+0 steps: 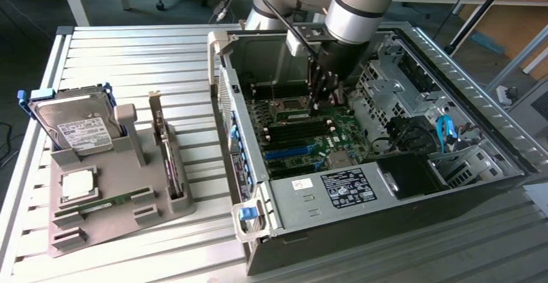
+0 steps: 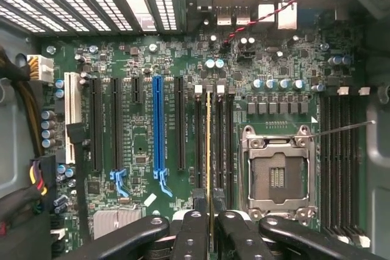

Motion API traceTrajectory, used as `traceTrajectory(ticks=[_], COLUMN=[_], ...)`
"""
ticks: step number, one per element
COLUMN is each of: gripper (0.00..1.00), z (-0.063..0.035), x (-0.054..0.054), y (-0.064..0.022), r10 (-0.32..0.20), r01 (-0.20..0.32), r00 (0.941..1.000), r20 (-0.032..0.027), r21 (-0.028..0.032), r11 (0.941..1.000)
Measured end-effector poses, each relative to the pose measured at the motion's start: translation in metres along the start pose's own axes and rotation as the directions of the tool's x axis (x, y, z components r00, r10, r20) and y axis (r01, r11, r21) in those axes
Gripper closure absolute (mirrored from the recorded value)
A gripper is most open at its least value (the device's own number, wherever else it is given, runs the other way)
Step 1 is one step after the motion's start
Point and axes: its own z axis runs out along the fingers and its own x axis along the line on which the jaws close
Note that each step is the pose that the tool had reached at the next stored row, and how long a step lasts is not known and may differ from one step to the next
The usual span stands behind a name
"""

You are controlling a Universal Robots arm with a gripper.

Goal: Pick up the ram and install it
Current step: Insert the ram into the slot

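**Position.** The claw point(image 2: 209, 226) is down inside the case point(image 1: 342, 231), low over the board point(image 2: 140, 65).

**Claw.** Its jaws stand nearly together, with only the thickness of the ram point(image 2: 208, 144) between them. The ram is pinched by its upper edge, so the wrist view shows it edge-on as a thin pale line. It lies along the bank of slots point(image 2: 198, 144) just beside the socket point(image 2: 278, 175), with a dark slot on either side. I see nothing else touching the claw.

**Reservation.** Looking straight down the stick, I cannot tell whether its lower edge has entered a slot or hangs just above one.

**Step in hand, as I judge it.** This is seating the ram.

**Requirements for doing it well:**
- The stick must stay upright and parallel to the slot along its full length.
- The white latches point(image 2: 198, 89) at the slot ends should stand open.
- The notch should sit over the slot's key before any load goes on.
- I would press straight down with no sideways lean, since a board this thin bends easily.
- The grip appears to be near mid-length, so one end could seat before the other. I would watch both ends for level.
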Motion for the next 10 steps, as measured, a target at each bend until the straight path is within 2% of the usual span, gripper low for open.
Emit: traceTrajectory(ticks=[10], gripper=[0.87], z=[0.0187], x=[0.0], y=[-0.0006], r10=[0.0], r01=[0.0], r00=[1.0], r20=[-0.0006], r21=[0.0], r11=[1.0])
